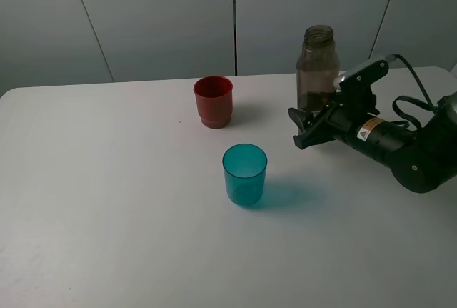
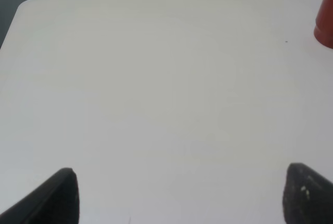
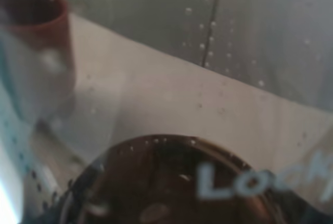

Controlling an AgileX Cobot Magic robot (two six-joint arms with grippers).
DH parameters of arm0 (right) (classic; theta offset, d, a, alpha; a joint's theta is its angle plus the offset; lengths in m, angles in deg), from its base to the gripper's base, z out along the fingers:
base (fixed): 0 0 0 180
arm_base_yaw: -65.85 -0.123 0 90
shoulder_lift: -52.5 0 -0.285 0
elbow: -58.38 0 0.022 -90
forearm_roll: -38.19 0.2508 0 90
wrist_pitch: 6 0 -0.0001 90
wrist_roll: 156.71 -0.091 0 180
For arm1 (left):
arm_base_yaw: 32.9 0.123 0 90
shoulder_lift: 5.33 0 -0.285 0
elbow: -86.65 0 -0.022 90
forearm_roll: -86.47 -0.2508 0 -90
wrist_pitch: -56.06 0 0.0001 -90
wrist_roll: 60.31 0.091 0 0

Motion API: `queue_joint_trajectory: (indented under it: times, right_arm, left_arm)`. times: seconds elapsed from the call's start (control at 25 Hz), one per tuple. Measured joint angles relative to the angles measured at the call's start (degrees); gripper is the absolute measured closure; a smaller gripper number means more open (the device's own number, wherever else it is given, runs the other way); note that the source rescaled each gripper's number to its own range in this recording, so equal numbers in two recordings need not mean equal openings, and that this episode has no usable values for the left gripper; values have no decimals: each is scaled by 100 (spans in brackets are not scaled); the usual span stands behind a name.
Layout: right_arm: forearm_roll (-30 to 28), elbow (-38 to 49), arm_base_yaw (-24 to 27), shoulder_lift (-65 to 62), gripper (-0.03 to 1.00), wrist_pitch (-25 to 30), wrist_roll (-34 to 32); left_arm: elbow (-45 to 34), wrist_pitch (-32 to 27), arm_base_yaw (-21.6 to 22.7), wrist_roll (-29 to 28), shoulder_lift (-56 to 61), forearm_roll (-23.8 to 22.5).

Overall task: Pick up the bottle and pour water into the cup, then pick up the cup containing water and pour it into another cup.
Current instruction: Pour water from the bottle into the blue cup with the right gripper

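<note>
The smoky grey-brown bottle (image 1: 318, 65) stands upright at the back right of the table, with a little dark liquid in its bottom. My right gripper (image 1: 303, 131) reaches in from the right and is shut on the bottle's lower part, hiding its base. In the right wrist view the bottle (image 3: 171, 182) fills the picture, and the red cup (image 3: 31, 26) shows blurred through its wall. The teal cup (image 1: 244, 174) stands alone near the table's middle. Behind it, to the left, is the red cup (image 1: 213, 101). My left gripper (image 2: 179, 198) is open over bare table, and the red cup (image 2: 325, 18) shows at that picture's edge.
The white table (image 1: 107, 201) has a rounded far-left corner and grey wall panels (image 1: 157, 15) behind it. The right arm's cable (image 1: 410, 101) loops above the table at the far right. My left arm is outside the exterior high view.
</note>
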Motion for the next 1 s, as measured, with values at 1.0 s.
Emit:
queue_joint_trajectory:
  times: [1.0]
  right_arm:
    - [-816, 0, 0, -156, 97, 9, 1545]
  left_arm:
    - [0, 0, 0, 0, 0, 0]
